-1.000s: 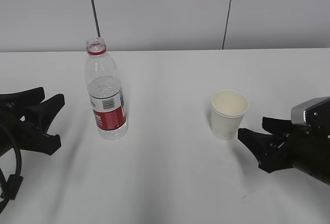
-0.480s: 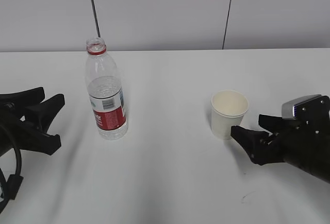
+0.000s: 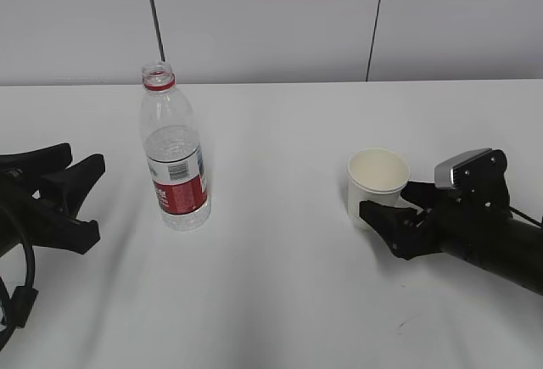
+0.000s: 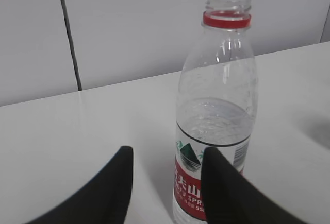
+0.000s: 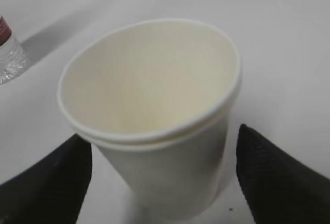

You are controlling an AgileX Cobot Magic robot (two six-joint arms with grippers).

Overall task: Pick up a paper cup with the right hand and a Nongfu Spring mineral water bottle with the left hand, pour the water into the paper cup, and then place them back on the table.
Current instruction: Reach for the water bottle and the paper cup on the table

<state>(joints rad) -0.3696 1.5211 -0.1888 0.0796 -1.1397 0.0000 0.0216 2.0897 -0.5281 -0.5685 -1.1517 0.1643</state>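
the right hand [image 3: 392,214] has its jaws spread wide, one finger [image 5: 49,185] on either side of the paper cup [image 3: 376,184] — in the right wrist view the cup stands between the two black pads with a gap of white table on each side, so nothing is squeezed. from where i stand the nearer finger reaches along the front of the cup's base and the other one sits behind its right flank. the cup is upright, cream inside and dry as far as i can see. a grey-silver box [image 3: 463,166] rides on top of that arm just behind the jaws.

across the table [image 3: 280,301], well apart from the cup, the nongfu spring mineral water bottle [image 3: 173,150] stands upright and capless, red ring at the neck, red-and-white label low on the body. the water [image 4: 215,121] comes to roughly half its height.

the left hand [image 3: 59,182] hangs at the left edge, its broad black jaws parted and pointing toward the bottle, with clear table between them and it. in the left wrist view the bottle stands off to the right, the right fingertip overlapping its label — whether it is nearer than that i cannot tell.
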